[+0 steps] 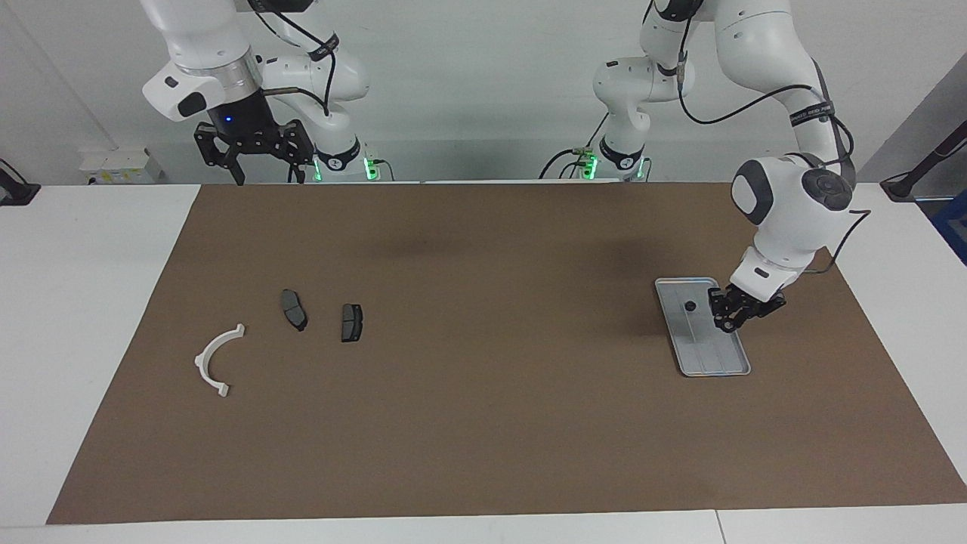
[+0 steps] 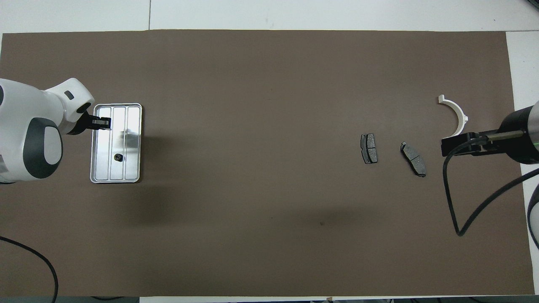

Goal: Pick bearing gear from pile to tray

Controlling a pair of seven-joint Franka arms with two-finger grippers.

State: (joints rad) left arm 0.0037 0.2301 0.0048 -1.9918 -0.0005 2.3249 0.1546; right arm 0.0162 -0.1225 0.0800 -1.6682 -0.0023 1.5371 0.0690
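1. the facing view shows the whole right claw [image 1: 253,155] raised high over the robots' edge of the brown mat [image 1: 483,423], at the right arm's end, its fingers spread wide and holding nothing; the overhead view shows only a dark part of that arm with its cable
2. the facing view shows the left claw [image 1: 731,311] low over the tray [image 1: 718,366], by the edge toward the left arm's end of the tabletop [image 1: 83,302]; i cannot tell from either view how far its fingers are apart, and nothing shows in them
3. the overhead view shows the tray's [image 2: 134,126] lengthwise ribs plainly, and the bearing gear [image 2: 118,157] lying in it as a small black round piece, clear of the left claw [image 2: 101,123]; in the facing view the gear [image 1: 690,306] is a dot in the part of the tray nearer the robots
4. no writing on the parts or tray can be read; the lettering on an arm's cable band is too small to make out
5. counted: one tray, one bearing gear, two dark grey brake pads [image 1: 294,309] [image 1: 351,322] side by side but apart, one white semicircular bracket [image 1: 217,360] near them, toward the right arm's end
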